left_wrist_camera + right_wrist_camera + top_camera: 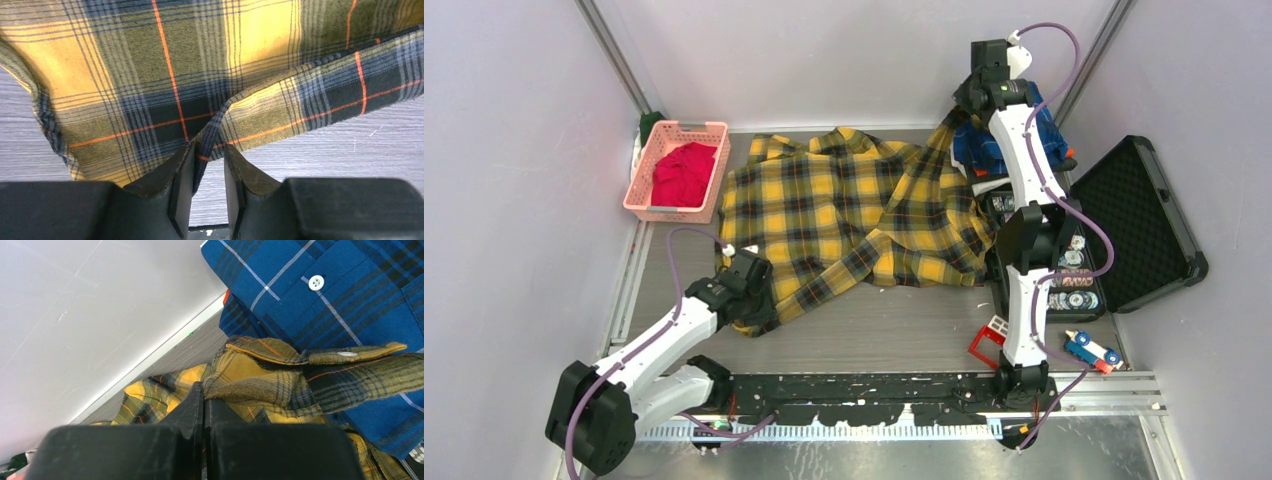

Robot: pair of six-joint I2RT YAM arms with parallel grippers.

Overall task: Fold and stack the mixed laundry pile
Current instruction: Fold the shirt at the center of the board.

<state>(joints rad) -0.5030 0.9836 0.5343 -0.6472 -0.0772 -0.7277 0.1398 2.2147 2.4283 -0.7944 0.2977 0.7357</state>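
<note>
Left fingers (176, 186) are straddling the hem of the yellow shirt (854, 205), slightly apart; right gripper (204, 391) is pinching its upper-right end tight. I'm likely spreading it flat; left needs closing next.

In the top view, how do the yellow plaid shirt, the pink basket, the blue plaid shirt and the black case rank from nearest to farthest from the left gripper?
1. The yellow plaid shirt, its edge at the left gripper.
2. The pink basket, back left.
3. The blue plaid shirt, back right.
4. The black case, far right.
</note>
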